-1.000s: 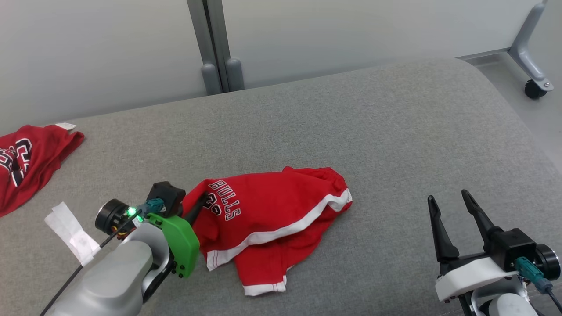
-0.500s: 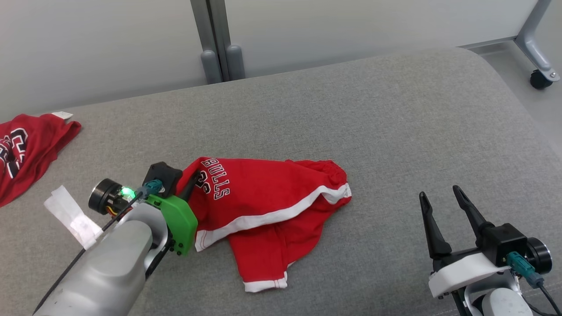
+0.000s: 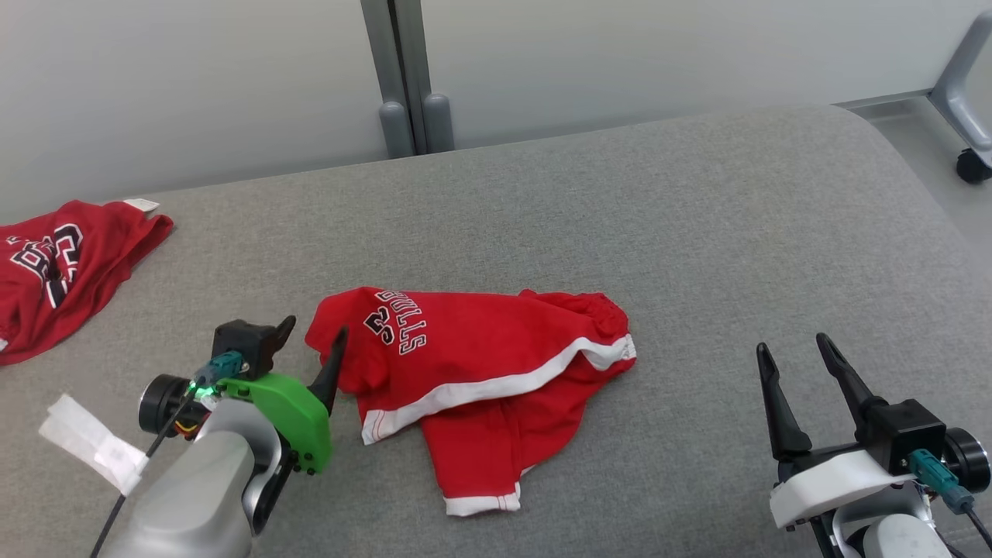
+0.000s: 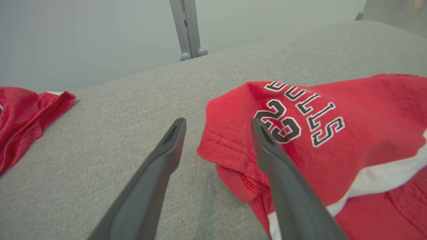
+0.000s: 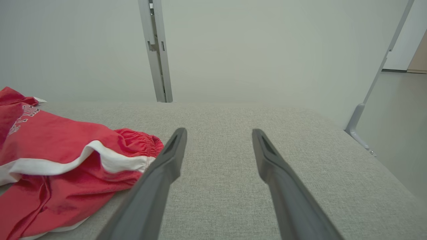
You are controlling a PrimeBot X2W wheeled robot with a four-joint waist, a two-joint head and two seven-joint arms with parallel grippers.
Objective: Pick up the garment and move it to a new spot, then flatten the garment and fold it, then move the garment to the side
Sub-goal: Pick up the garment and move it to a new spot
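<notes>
The shorts (image 3: 480,364) lie rumpled on the grey tabletop (image 3: 697,217), a little left of centre, with one leg tucked toward the near edge and the "BULLS" print (image 3: 403,332) facing up. The left tool (image 3: 314,341) sits released just beside their left corner. Its fingers (image 4: 166,156) are spread with the stitched hem (image 4: 227,141) between them (whether the right finger touches the cloth I cannot tell). The right tool (image 3: 792,347) is also released, grasping nothing, well apart to the right. Flattening looks like the step in hand. I would clench the left tool low on that hem, catching both layers, and bring the right tool to the gathered waistband (image 3: 597,306) at the right end. Then draw the two apart gently, keeping clear of the other red garment (image 3: 54,263) at the far left.
</notes>
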